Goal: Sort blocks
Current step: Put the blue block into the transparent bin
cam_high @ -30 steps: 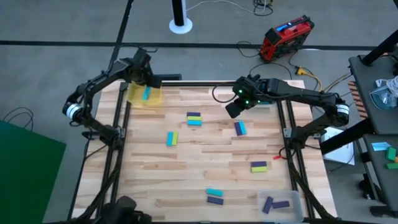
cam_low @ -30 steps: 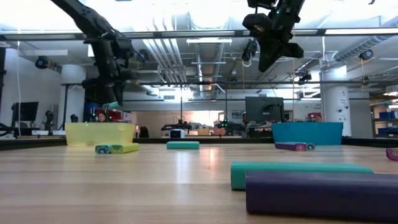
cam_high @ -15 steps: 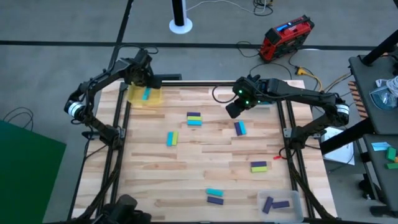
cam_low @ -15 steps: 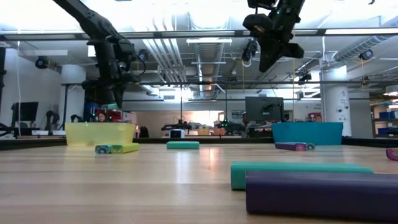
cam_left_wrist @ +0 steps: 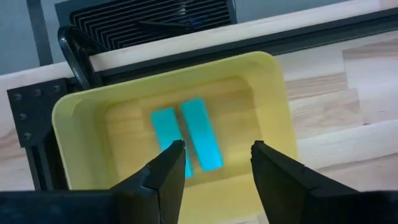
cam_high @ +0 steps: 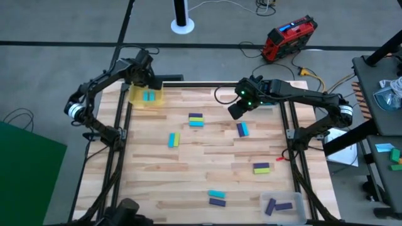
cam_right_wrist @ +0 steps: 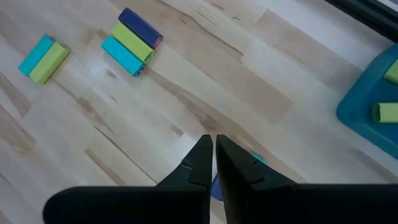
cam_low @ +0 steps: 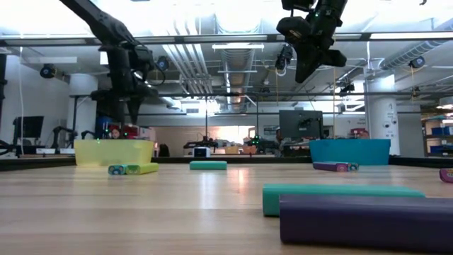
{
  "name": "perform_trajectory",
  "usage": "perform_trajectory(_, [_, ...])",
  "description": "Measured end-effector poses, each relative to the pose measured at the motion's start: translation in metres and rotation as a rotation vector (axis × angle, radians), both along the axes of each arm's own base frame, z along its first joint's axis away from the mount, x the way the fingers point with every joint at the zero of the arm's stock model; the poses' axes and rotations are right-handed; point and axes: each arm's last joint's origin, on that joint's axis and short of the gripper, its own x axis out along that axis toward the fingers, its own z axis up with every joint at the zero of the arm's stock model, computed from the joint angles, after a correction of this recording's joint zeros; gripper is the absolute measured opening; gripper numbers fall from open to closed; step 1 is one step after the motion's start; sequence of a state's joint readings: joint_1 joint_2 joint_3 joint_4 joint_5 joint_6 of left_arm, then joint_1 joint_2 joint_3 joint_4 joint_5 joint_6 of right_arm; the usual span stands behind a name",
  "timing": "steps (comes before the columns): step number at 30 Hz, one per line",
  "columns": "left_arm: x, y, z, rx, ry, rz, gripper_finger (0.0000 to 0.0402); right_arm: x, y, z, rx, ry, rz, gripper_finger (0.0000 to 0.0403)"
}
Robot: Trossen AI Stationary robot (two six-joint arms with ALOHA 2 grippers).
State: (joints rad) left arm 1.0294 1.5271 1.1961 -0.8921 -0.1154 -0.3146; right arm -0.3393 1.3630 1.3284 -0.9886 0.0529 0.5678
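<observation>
Left gripper [cam_left_wrist: 211,165], fingers parted and empty, hovers over the yellow tray [cam_left_wrist: 81,118] at the table's far-left corner, two cyan blocks [cam_left_wrist: 186,138] inside. Right gripper [cam_right_wrist: 214,155], fingers closed, waits mid-table. Retract straight upward, clearing the tray wall.

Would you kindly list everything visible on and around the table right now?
yellow tray: one, yellow, table's far left corner.
cyan blocks: two, cyan, in the yellow tray.
blue tray: one, blue, far right; at least two yellow-green blocks inside.
clear tray: one, clear, near right corner; two purple blocks inside.
loose blocks: eleven, cyan, yellow-green, purple, across the table.
red device: one, red, on the floor beyond.
left gripper: open, above the yellow tray.
right gripper: shut, empty, above the table.
</observation>
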Motion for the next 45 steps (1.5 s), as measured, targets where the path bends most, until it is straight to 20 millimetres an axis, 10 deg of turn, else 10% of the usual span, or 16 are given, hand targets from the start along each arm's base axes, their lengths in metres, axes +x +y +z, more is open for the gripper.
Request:
perform_trajectory(18, [0.028,-0.073,0.038,-0.018,-0.122,-0.254,0.0162,0.002,0.009,-0.001,0.153,-0.035,0.027,0.0013])
perform_trajectory(38, [0.017,-0.134,0.080,0.140,-0.273,-0.417,0.0162,-0.014,0.124,-0.011,0.303,0.273,0.493,0.0013])
perform_trajectory(45, [0.013,-0.137,0.085,0.156,-0.303,-0.399,0.0162,-0.013,0.101,-0.029,0.241,0.299,0.248,0.0013])
